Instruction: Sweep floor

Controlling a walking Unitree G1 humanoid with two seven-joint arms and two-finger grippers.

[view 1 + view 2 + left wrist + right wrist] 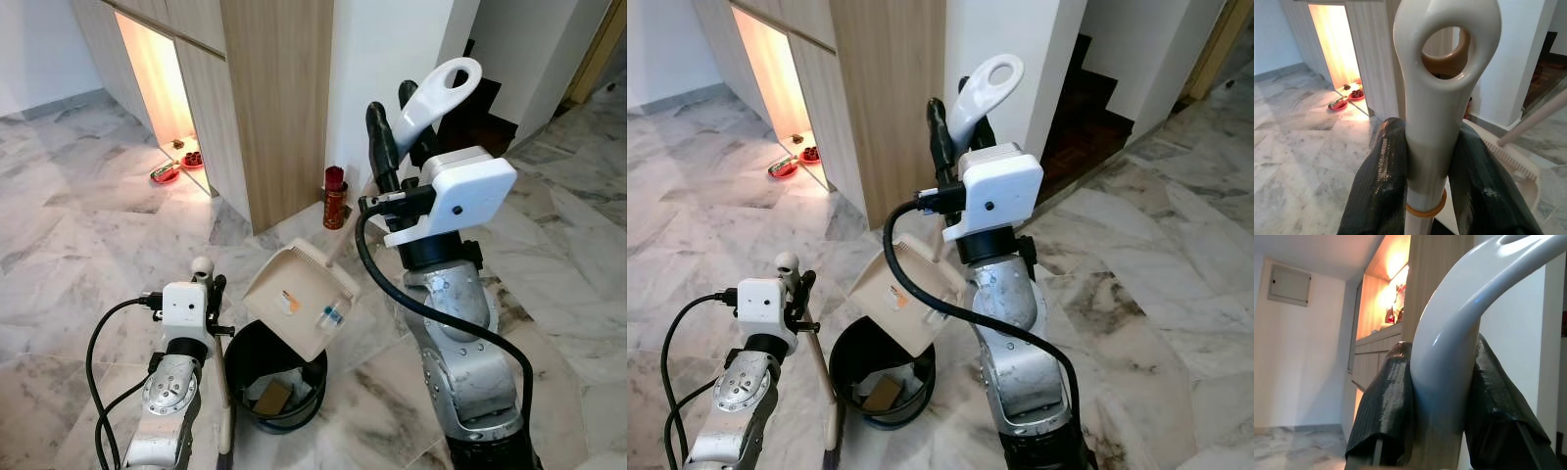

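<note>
Above the black bin [276,377], my right fingers [392,127] clamp the tilted dustpan [299,299] handle; left fingers [1381,191], at 9 o'clock, pinch the broom [1442,88]. Tip steeper, mouth centred.

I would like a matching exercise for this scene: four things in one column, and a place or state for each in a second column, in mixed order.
Things:
1. beige plastic dustpan
2. black round bin
3. red cylindrical container
4. cream broom handle

Places or states:
A. stands on the floor at the white wall
B. tilted over the bin
C. clamped in the left pincer
D. holds scraps inside

Pairs: 1-B, 2-D, 3-A, 4-C
</note>
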